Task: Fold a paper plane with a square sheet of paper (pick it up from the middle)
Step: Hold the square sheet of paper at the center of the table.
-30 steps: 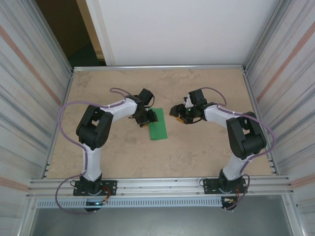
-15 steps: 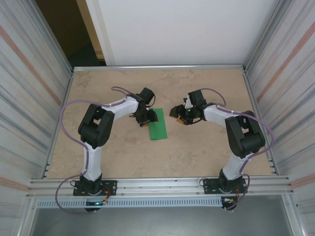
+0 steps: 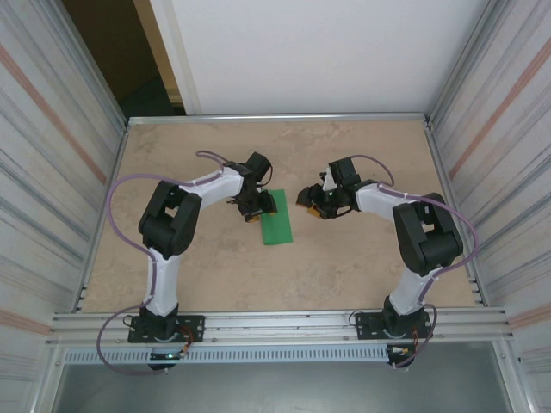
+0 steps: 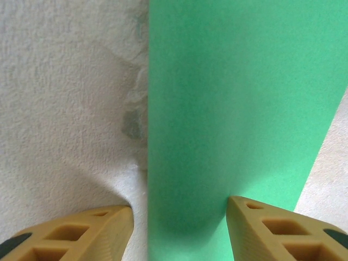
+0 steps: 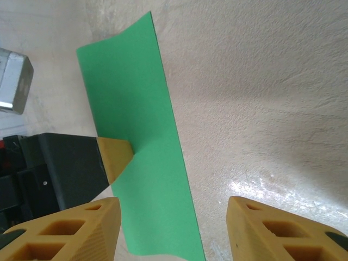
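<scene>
Plainly narrow, flat, oblong green paper [image 3: 279, 228]

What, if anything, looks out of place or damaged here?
Nothing stands out. The bright green paper sheet lies as a clean-edged narrow rectangle on the beige table, uncrumpled and untorn. The left gripper rests a finger on one long edge; the right gripper stands open beside it.

Top view: high, rear, looking down. Wrist views: close, downward; all share green paper [image 3: 278, 228].
</scene>
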{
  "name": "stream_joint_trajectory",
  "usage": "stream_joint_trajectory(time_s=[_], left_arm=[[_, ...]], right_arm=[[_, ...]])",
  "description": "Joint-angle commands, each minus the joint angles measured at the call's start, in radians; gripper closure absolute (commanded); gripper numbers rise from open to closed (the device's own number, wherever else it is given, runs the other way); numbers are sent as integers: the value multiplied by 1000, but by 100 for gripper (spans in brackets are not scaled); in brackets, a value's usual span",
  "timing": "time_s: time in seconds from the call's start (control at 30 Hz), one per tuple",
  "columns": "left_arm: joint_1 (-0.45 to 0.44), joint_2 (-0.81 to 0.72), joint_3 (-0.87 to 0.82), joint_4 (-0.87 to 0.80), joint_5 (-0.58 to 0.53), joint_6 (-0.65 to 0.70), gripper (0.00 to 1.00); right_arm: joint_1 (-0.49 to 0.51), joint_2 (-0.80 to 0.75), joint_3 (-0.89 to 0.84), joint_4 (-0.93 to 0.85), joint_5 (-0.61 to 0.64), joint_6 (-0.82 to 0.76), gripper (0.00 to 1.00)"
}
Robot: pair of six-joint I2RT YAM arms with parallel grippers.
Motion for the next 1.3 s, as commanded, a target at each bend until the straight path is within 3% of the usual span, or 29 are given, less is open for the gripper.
stream_joint_trajectory(time_s=[0.0, 0.33, 0.53, 0.9, 1.27], left_arm=[[-23, 241, -105, 31, -49, 25, 47], [-23, 244, -108, 26, -56, 25, 47], [-22, 244, -107, 26, -55, 25, 47], [-23, 240, -116, 30, -55, 25, 47], [-13, 186, -116, 35, -40, 31, 47]], right_arm=[[14, 25, -1, -1, -18, -26, 49], [83, 121, 92, 5, -75, -40, 77], [105, 194, 153, 7, -105, -38, 87], [110, 283, 191, -14, -127, -55, 95], [92, 337, 142, -85, -67, -108, 97]])
